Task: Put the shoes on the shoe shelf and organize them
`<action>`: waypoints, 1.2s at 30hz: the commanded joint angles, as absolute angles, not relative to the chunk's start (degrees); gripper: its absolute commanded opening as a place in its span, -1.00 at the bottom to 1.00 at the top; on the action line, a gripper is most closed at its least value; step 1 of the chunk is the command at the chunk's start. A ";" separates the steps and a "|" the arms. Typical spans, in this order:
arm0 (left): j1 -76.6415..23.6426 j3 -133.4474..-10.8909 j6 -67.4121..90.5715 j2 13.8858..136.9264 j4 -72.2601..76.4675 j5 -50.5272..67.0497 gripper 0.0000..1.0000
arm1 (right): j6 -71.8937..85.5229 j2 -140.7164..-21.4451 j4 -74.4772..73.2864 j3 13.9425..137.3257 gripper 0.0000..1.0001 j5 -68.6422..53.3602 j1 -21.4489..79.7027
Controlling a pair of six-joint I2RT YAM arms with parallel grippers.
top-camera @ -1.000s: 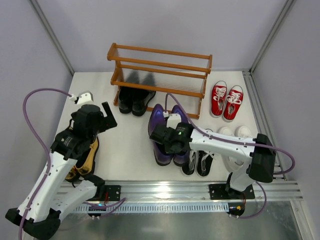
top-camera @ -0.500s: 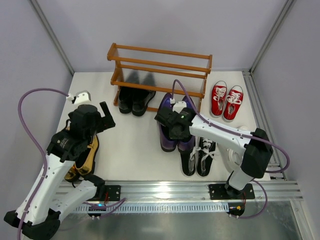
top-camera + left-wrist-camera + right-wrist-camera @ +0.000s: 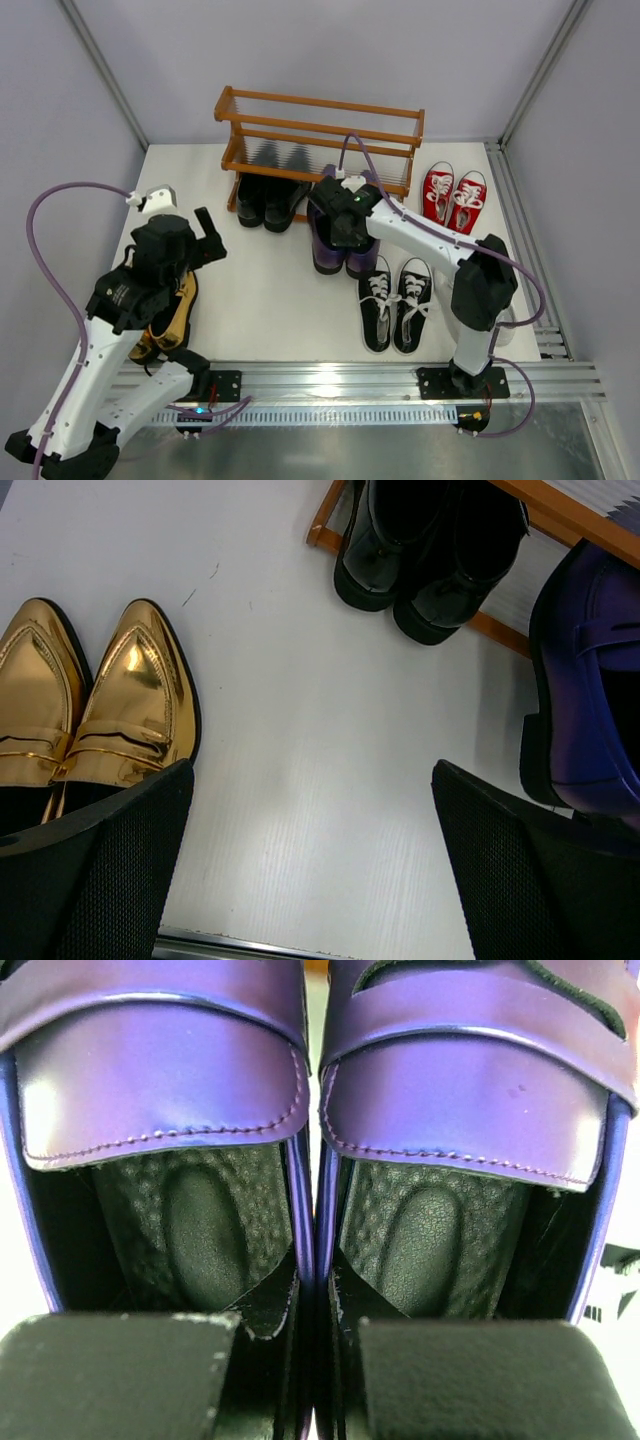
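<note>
Since a second ago, we see the purple loafers (image 3: pixel 328 252) carried away from the near edge of the table (image 3: pixel 265 290) toward the shoe shelf (image 3: pixel 318 128), and the right gripper (image 3: pixel 345 225) has travelled with them; the left arm has only shifted slightly. Now the pair sits just in front of the shelf's lowest rail, right of the black dress shoes (image 3: pixel 265 200), whose toes are tucked under the lowest rails with the heels out on the table. In the right wrist view the right gripper (image 3: pixel 310 1360) is clenched on the pair: its fingers (image 3: pixel 120 1375) reach one into each loafer and press the two adjoining inner walls together. We cannot tell whether the soles touch the table. The black-and-white sneakers (image 3: pixel 397 305) stand side by side nearer the arm bases, apart from the loafers, and the red sneakers (image 3: pixel 453 200) stand on the table to the right of the shelf. The left gripper (image 3: pixel 210 238) hangs over bare table with its jaws spread wide and nothing between them. The left wrist view shows the gold loafers (image 3: pixel 100 710) side by side just beside its left finger, the dress shoes (image 3: pixel 430 550) farther off by the shelf, and one purple loafer (image 3: pixel 590 700) at the right edge.
</note>
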State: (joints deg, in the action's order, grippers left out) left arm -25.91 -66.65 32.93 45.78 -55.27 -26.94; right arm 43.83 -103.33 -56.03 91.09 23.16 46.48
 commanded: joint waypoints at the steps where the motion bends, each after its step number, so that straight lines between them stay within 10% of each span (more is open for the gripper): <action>1: -26.10 -68.99 32.34 44.47 -56.34 -27.68 0.99 | 40.26 -103.43 -48.87 99.31 -0.92 27.16 43.95; 36: -26.10 -69.79 32.78 41.31 -60.82 -26.46 0.99 | 29.18 -114.35 -34.72 103.46 -0.92 24.96 31.64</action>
